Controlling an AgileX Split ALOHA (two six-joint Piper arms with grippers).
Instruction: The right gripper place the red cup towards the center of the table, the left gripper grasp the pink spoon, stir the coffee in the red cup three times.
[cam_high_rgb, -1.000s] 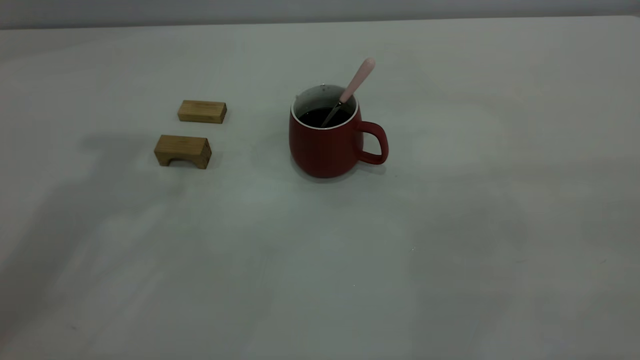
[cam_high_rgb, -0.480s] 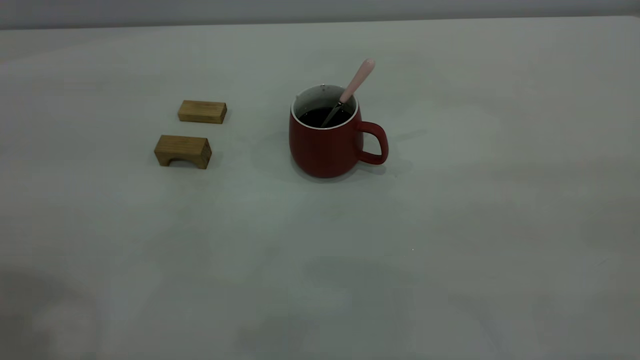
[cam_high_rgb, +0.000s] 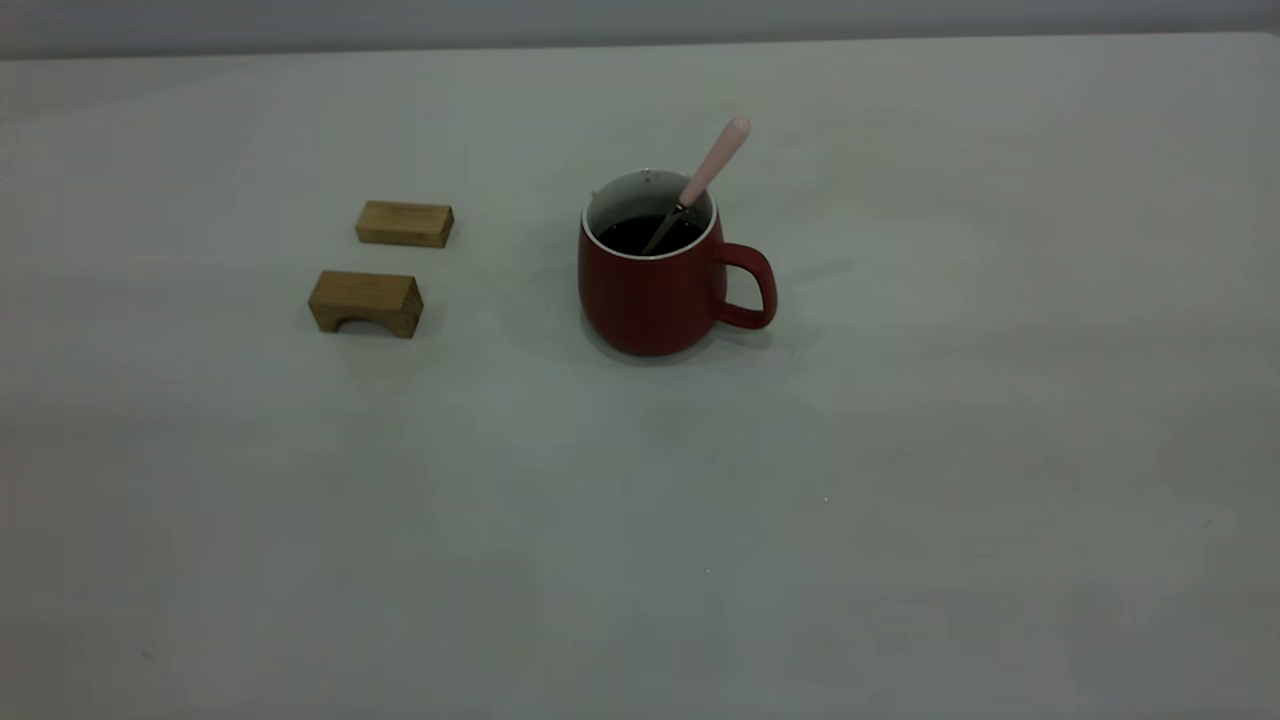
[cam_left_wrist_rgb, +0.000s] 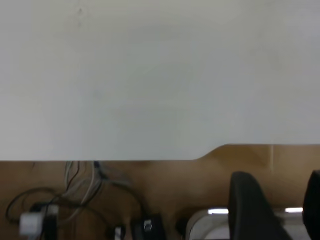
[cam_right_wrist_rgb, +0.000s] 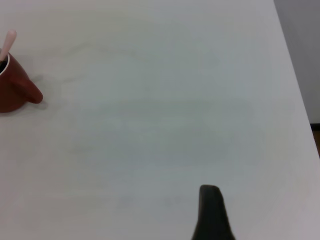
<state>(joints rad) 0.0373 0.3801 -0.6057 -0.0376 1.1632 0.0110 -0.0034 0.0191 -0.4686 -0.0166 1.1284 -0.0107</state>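
The red cup (cam_high_rgb: 650, 300) stands upright near the middle of the table (cam_high_rgb: 900, 480), its handle toward the right side. Dark coffee (cam_high_rgb: 640, 236) fills it partway. The pink spoon (cam_high_rgb: 716, 160) leans in the cup, handle sticking up over the rim, bowl in the liquid. Neither arm shows in the exterior view. My left gripper (cam_left_wrist_rgb: 280, 176) hangs open beyond the table's edge, holding nothing. Only one finger (cam_right_wrist_rgb: 210, 205) of my right gripper shows, standing alone over bare table far from the cup (cam_right_wrist_rgb: 12, 89) and spoon (cam_right_wrist_rgb: 8, 42).
Two small wooden blocks (cam_high_rgb: 404, 223) (cam_high_rgb: 366, 302) lie left of the cup. In the left wrist view the table's edge (cam_left_wrist_rgb: 150, 159) has a notch, with floor and loose cables (cam_left_wrist_rgb: 75, 200) beyond it.
Broad shadows that lay across the table's front and left have gone. The cup, the spoon and the blocks have not moved.
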